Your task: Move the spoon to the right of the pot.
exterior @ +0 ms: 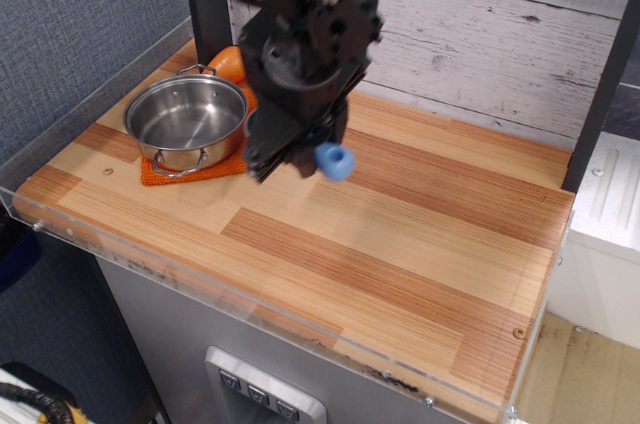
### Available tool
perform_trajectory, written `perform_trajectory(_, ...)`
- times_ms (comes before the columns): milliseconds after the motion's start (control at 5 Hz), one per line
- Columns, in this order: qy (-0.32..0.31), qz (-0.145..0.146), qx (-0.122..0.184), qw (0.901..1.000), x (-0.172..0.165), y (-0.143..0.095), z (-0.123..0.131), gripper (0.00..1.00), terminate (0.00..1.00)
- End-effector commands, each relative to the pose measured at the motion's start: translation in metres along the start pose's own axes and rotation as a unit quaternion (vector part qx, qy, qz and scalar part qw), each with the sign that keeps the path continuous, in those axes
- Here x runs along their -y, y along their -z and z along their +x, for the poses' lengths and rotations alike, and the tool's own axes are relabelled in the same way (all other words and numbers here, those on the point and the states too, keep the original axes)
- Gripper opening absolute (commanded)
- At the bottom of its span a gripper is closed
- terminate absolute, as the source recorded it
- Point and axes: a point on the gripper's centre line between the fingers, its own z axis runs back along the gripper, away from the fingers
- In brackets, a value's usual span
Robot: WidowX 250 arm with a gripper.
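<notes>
Gripper (300, 159) hangs above the wooden counter (420, 234), just right of the pot (188, 122), jaws closed on the spoon (333, 161); only the blue handle end shows, bowl hidden. Pot sits on an orange mat (190, 170), orange object (228, 62) behind it. Risks: a release from this height could make the spoon bounce or roll (round handle); descending too far left could clip the pot rim.

Back wall: whitewashed wood planks (480, 34) fill the upper right of my view.
Left wall: blue-grey fabric panel (80, 44).
Surface: striped wood surface (400, 244), clear edging.
Lower right: wood floor (580, 374).
</notes>
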Motion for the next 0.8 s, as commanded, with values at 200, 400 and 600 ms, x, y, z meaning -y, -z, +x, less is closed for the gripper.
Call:
perform_trajectory(200,0.056,-0.044,-0.041,0.9966,0.063,0.021,-0.044,0.0,0.0)
perform_trajectory(400,0.078,-0.049,-0.048,0.9946,0.077,0.035,-0.057,0.0,0.0)
perform_trajectory(600,0.089,-0.052,-0.066,0.9925,0.086,0.052,-0.066,0.0,0.0)
